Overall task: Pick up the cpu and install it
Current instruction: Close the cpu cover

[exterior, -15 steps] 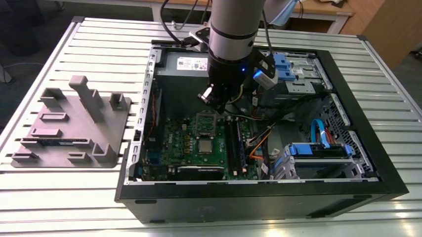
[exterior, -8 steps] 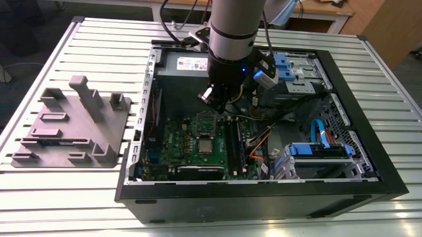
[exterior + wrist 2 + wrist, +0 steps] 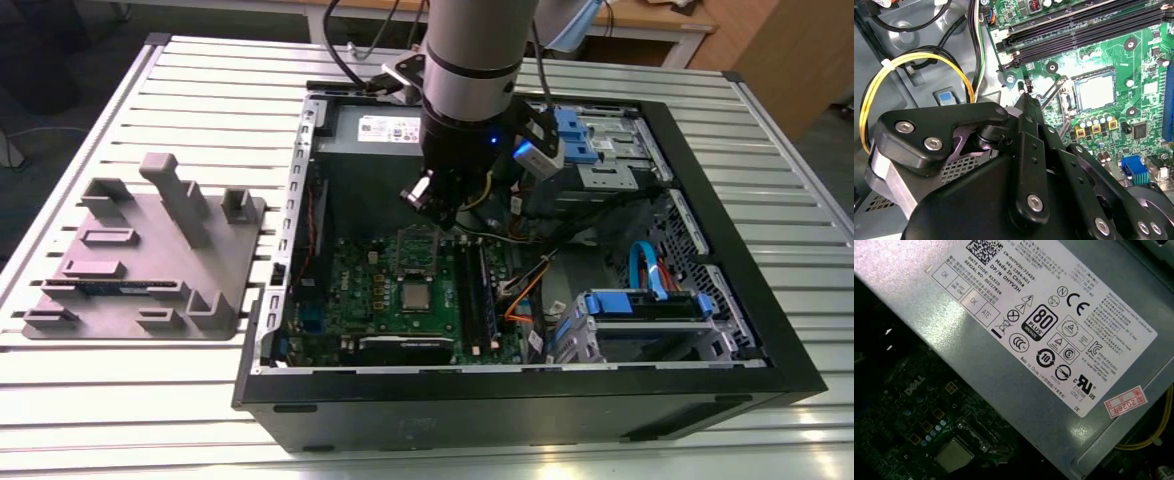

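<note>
The cpu (image 3: 418, 296) lies flat in its socket on the motherboard (image 3: 350, 290), silvery top up. It is lower than the claw (image 3: 1026, 100) and apart from it, with nothing touching it. We see the claw empty, its fingers (image 3: 1030, 150) drawn narrow so that they meet at the tip. In the second wrist view the tip hangs just beside a thin wire lever (image 3: 1051, 95) that stands tilted up from the board. Past that lever, away from the claw, we see the socket frame (image 3: 1066, 105) edge-on and then the chip. In the exterior view the frame stands raised open, between the claw and the cpu. The long black memory slots (image 3: 1079, 30) run beside the socket, further from the claw than the lever. A looped yellow cable (image 3: 914, 62) lies on the grey case floor on the claw's other side. Behind the arm sits the labelled power supply (image 3: 1054, 340), close to the claw. The open computer case (image 3: 534, 410) rests on the slatted counter (image 3: 134, 400). A grey fixture block (image 3: 147, 250) stands well apart from the claw, outside the case.
</note>
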You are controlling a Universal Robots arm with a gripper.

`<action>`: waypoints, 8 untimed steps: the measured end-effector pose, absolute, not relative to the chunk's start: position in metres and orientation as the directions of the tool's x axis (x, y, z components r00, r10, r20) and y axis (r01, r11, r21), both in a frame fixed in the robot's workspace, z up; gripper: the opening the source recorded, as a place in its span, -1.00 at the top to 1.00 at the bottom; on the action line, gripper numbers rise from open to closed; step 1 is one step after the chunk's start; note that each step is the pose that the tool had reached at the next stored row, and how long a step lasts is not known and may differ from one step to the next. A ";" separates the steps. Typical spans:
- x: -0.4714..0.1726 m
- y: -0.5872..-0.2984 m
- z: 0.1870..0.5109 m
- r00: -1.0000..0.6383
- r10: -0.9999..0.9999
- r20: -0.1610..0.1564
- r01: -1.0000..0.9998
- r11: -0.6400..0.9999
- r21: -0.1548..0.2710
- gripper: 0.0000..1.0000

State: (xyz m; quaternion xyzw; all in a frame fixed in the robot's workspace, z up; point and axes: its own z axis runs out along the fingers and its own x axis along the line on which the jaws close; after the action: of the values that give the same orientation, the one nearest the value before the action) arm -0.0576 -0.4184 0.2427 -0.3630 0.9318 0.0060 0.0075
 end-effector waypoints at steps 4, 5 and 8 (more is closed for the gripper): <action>-0.058 -0.419 0.244 -0.735 -0.678 -0.018 -0.678 0.735 0.006 0.80; -0.058 -0.419 0.244 -0.735 -0.678 -0.018 -0.678 0.735 0.006 0.80; -0.058 -0.420 0.244 -0.734 -0.679 -0.018 -0.679 0.734 0.006 0.80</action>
State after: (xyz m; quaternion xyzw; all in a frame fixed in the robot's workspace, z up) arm -0.0576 -0.4196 0.2442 -0.3647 0.9311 0.0060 0.0074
